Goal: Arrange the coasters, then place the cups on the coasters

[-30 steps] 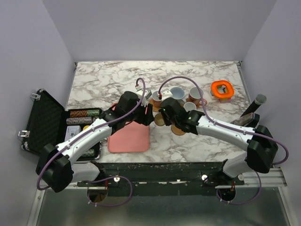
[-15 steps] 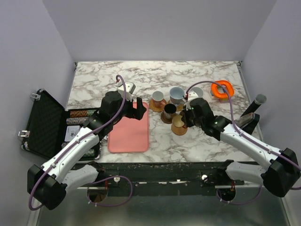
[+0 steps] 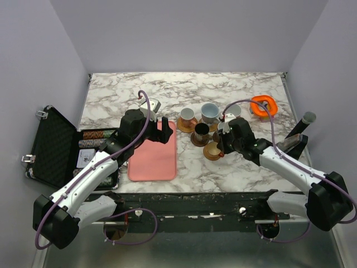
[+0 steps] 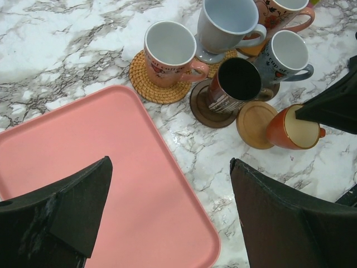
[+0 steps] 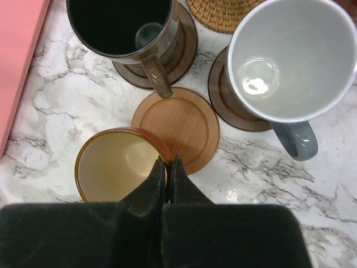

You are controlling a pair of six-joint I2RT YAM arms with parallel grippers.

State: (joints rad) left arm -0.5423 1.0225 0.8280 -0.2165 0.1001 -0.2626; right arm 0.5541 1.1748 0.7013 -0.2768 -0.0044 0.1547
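My right gripper (image 5: 168, 162) is shut on the rim of the small orange cup (image 5: 114, 167), which overlaps the edge of a bare light wooden coaster (image 5: 179, 125). Just behind them a black cup (image 5: 120, 25) and a grey-white cup (image 5: 290, 56) each stand on a dark coaster. In the left wrist view a pink cup (image 4: 169, 49) rests on a woven coaster (image 4: 146, 84), beside a pale blue cup (image 4: 228, 22). My left gripper (image 4: 170, 167) hangs open and empty over the right edge of the pink tray (image 4: 83, 151), left of the cups.
An orange ring-shaped object (image 3: 263, 106) lies at the back right. An open black case (image 3: 53, 145) holding chips sits off the table's left edge. A dark cylinder (image 3: 305, 120) leans at the right edge. The cups cluster tightly in the table's middle (image 3: 210, 111).
My left gripper has let go, opened and drawn back left over the tray. My right arm swung right and now pinches the orange cup's rim beside the bare coaster.
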